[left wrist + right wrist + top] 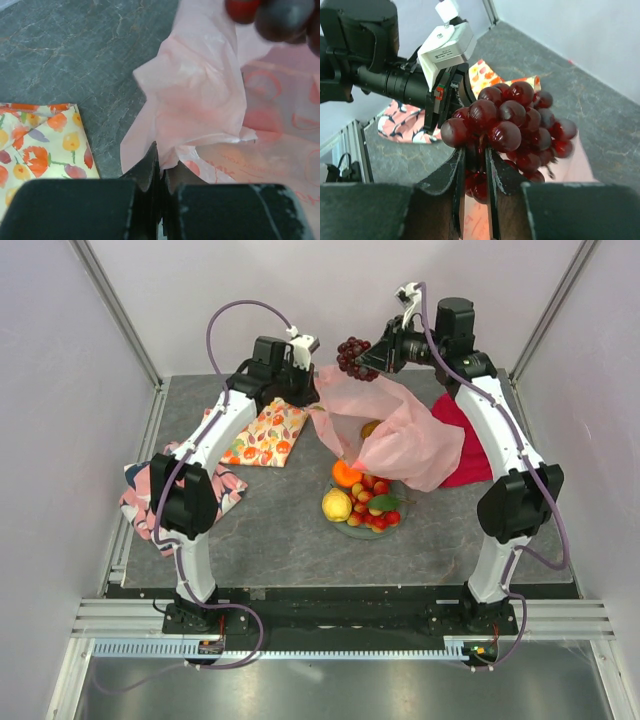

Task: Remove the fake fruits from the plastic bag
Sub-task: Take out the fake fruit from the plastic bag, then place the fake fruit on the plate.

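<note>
Veined grey tabletop (270, 540), crinkly pink bag (410, 440), glossy grapes (353, 353)

Grey stone-patterned tabletop (280, 540) between plain pale walls (60, 390), aluminium frame posts (117, 310).

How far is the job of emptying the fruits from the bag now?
Done: an orange, a yellow fruit and small red pieces lie outside on a plate. In hand: right gripper holds the grape bunch; left gripper pinches the bag. Left: one yellowish fruit inside.

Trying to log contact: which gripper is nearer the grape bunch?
Right. The right gripper is clamped on the grape bunch, held above the bag; the left gripper pinches the bag's edge just left of it.
</note>
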Controlling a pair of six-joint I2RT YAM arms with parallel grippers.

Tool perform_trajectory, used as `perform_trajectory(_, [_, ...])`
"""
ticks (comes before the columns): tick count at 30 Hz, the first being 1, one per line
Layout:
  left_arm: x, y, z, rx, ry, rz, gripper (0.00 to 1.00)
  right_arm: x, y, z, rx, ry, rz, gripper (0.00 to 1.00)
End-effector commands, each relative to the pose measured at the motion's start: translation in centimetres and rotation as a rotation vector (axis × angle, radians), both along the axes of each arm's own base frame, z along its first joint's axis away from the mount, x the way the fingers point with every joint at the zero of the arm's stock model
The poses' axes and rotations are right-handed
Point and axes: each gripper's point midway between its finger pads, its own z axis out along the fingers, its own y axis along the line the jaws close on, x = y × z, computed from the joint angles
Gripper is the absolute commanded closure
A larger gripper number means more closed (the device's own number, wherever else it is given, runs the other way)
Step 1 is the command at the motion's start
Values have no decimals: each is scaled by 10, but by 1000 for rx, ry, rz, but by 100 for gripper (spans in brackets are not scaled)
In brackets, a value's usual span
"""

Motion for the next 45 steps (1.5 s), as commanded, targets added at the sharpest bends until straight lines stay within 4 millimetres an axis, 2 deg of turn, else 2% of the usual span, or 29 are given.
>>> perform_trajectory(1, [31,11,75,-114,-149,136,98,-13,2,103,110,-246,23,98])
perform_trajectory(3, [45,24,94,-92,-222,210,98,-24,3,122,129,-272,39,98])
perform_trajectory(4, [49,29,112,-95,-269,238,98,-33,0,137,140,-303,40,98])
perform_trajectory(6, [58,44,132,-75,-339,300,98,-44,0,147,151,-310,57,98])
perform_trajectory(7, [58,48,145,-75,-371,310,98,-56,0,153,152,-321,71,98])
perform_trajectory(9, [60,61,154,-51,-405,341,98,-72,0,158,120,-376,88,98])
perform_trajectory(11, [54,69,159,-40,-417,339,98,-85,6,146,68,-363,100,98])
perform_trajectory(13, [46,74,154,-34,-393,330,98,-102,7,126,-36,-382,132,98])
perform_trajectory(14, [42,73,151,-37,-382,314,98,-114,15,116,-85,-401,168,99])
perform_trajectory(15, [39,74,138,-24,-353,309,99,-123,12,90,-196,-404,186,99])
perform_trajectory(17, [32,77,138,-23,-343,304,99,-135,14,64,-277,-401,205,100])
perform_trajectory(18, [28,75,131,-23,-323,290,98,-139,6,43,-325,-384,190,100])
perform_trajectory(20, [21,71,131,-13,-336,235,98,-146,3,25,-367,-386,201,100])
perform_trajectory(21, [21,72,128,-8,-330,236,98,-147,-2,9,-414,-395,201,100])
perform_trajectory(23, [20,72,128,-13,-326,238,98,-150,-2,-7,-446,-396,220,100])
perform_trajectory(27, [19,68,120,-6,-316,207,98,-145,-2,-26,-485,-382,228,100])
perform_trajectory(31, [17,67,118,2,-315,193,98,-142,0,-54,-518,-356,246,100])
perform_trajectory(36, [13,70,112,20,-305,192,98,-139,12,-82,-542,-330,269,100])
perform_trajectory(39, [8,70,107,20,-293,182,98,-140,18,-114,-597,-313,279,100])
perform_trajectory(45, [2,71,104,17,-280,173,99,-148,23,-154,-712,-324,292,100])
